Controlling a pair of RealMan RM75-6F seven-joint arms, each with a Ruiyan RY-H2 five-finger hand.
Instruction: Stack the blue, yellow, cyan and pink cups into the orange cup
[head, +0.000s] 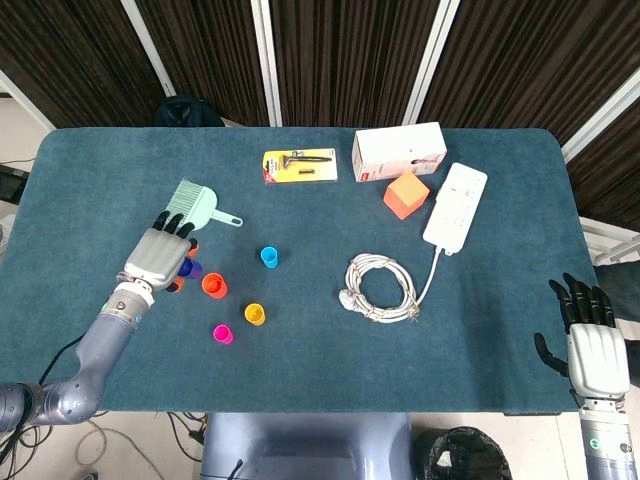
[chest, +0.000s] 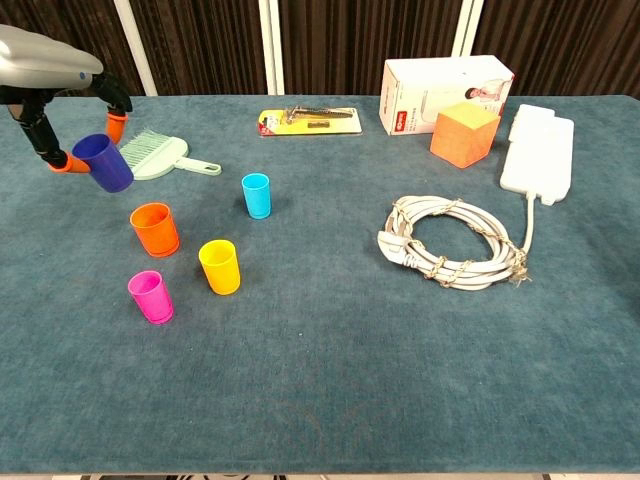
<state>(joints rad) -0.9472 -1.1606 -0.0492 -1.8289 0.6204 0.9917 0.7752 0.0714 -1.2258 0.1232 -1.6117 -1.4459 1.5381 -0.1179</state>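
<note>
My left hand (head: 160, 252) (chest: 62, 110) holds the blue cup (chest: 103, 162) (head: 190, 268) in the air, tilted, up and to the left of the orange cup (chest: 155, 228) (head: 213, 285). The orange cup stands upright on the table. The yellow cup (chest: 219, 266) (head: 255, 314) and pink cup (chest: 150, 297) (head: 222, 334) stand nearer the front edge. Further right and back stands the cyan cup (chest: 256, 195) (head: 269, 257). My right hand (head: 588, 335) hangs at the table's front right corner, fingers spread, holding nothing.
A mint dustpan brush (chest: 155, 158) lies behind the cups. A carded tool (chest: 308, 120), white box (chest: 445, 88), orange cube (chest: 464, 134), white power strip (chest: 538, 150) and coiled white cable (chest: 455, 240) occupy the back and right of the blue table (chest: 330, 380).
</note>
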